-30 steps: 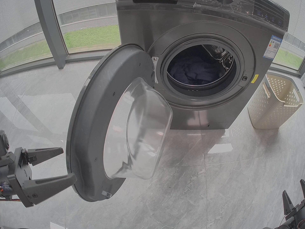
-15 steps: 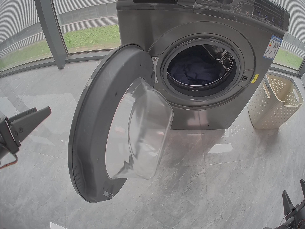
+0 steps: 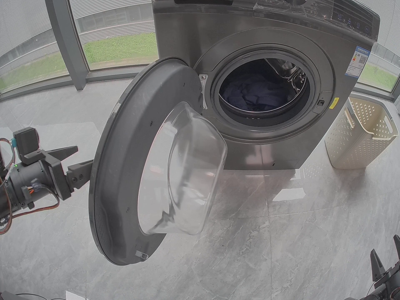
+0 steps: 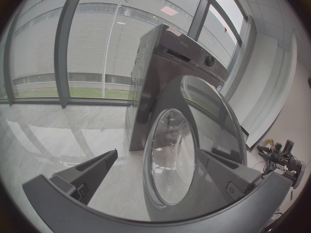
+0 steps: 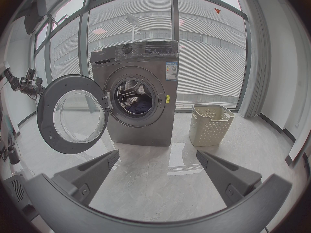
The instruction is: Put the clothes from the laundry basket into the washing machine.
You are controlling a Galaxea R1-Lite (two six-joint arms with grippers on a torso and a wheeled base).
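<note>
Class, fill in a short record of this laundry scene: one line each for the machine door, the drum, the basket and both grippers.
Door: open wide, swung to the left of the washing machine
Drum: dark blue clothes inside
Basket: cream, upright on the floor right of the machine; no clothes seen in it
Left gripper: open, at the door's outer edge
Right gripper: open, low, away from the machine

Nothing legible right now: the grey steel front-loading washing machine [image 3: 250, 155] wears a blue-and-white sticker [image 3: 357, 61] with a square code and a small yellow sticker [image 3: 333, 103], print too small.
</note>
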